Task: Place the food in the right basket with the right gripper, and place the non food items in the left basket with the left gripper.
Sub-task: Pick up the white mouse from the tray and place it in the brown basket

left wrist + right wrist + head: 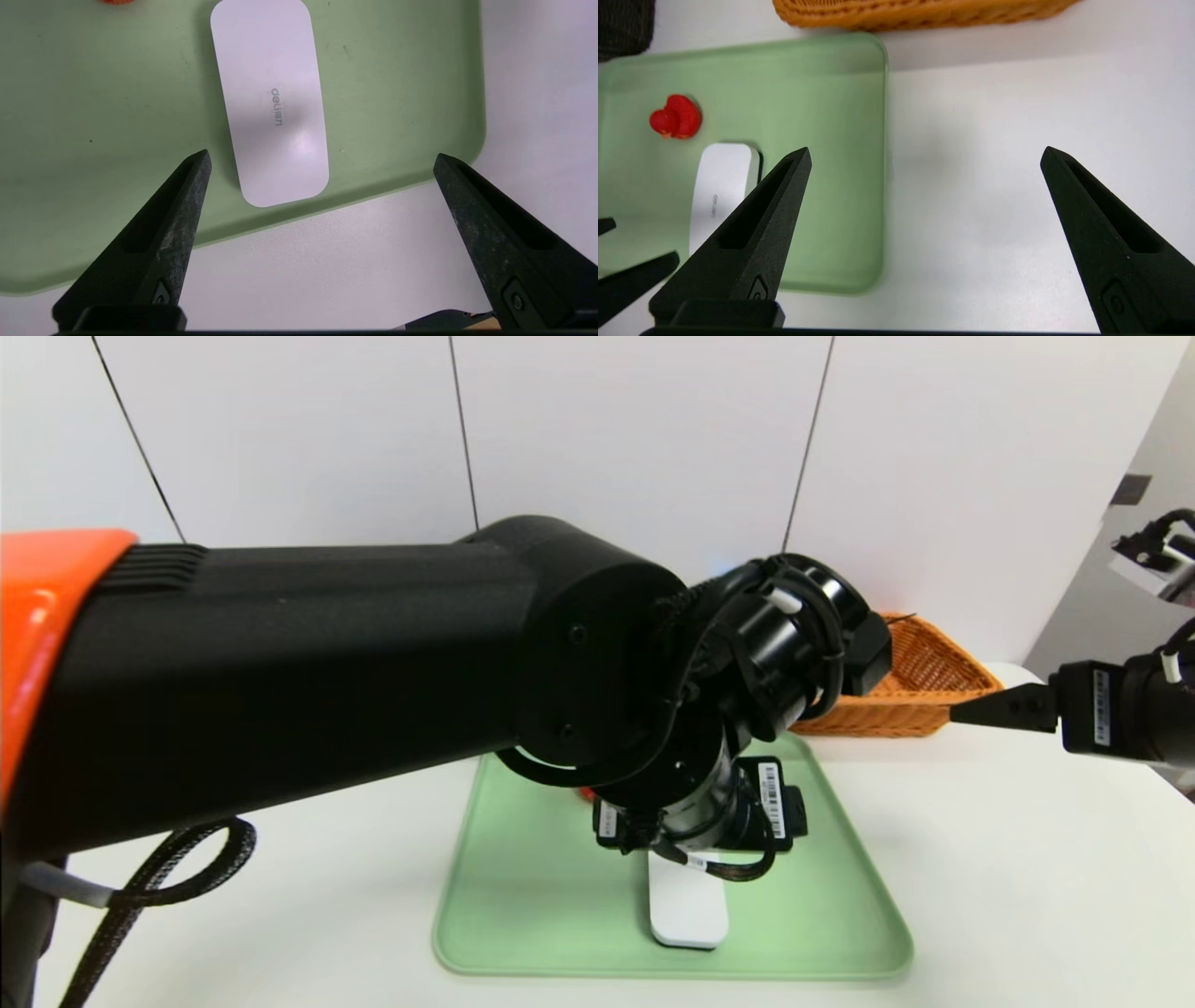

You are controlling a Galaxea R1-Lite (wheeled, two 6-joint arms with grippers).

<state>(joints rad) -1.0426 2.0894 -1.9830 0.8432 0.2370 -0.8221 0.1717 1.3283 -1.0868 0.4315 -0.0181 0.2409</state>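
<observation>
The left gripper (322, 158) hung wide open above the white case (271, 100) on the green tray (70, 93) — a non-food pick, apparently. Next it needed lowering to straddle the case; the right gripper (924, 156) stood open, empty — off the tray.

Red duck (586, 793) mostly behind left arm, dark basket (623, 25) cut off – corner only

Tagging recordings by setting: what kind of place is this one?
Probably a lab or test bench rather than a home: a plain white table against bare white wall panels, with a green tray and orange basket laid out for sorting.
</observation>
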